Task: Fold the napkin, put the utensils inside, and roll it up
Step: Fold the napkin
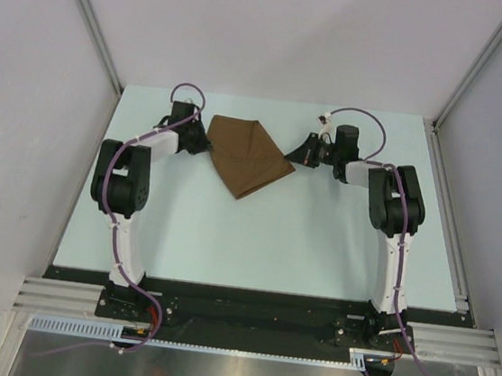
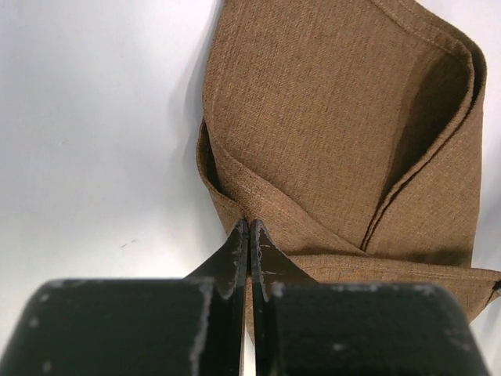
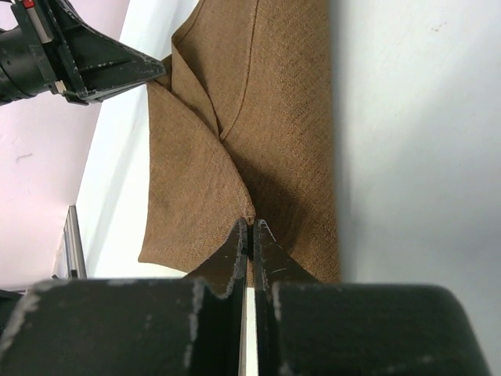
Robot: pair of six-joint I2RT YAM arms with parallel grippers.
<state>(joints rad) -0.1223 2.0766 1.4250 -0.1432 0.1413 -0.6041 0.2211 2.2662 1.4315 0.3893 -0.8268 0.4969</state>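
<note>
The brown napkin [image 1: 247,156] sits on the far half of the pale table [image 1: 255,234], stretched between the 2 grippers and folded into several overlapping layers. From the top camera it forms a rough wedge, with 1 pointed corner aimed toward the arm bases. The left gripper [image 1: 209,145] meets the cloth's left side and the right gripper [image 1: 292,160] meets its right side, both arms bent inward from their bases at the near edge. In the left wrist view the left gripper [image 2: 249,229] is clenched, its 2 dark fingers [image 2: 228,262] pressed nearly flat against each other with a thin strip of the napkin [image 2: 337,117] pinched at the tips. Beyond that pinch a stitched hem runs diagonally and a loose fold puffs open, showing a shadowed pocket between layers. In the right wrist view the right gripper [image 3: 249,229] is likewise clamped tight on the napkin [image 3: 274,117], gripping where 2 flaps overlap. There the cloth extends away from the fingers [image 3: 270,262] as a long band, and at its far end the left gripper [image 3: 156,66] shows with its pointed tip touching the cloth's corner. The table around the napkin is bare in both wrist views.
</note>
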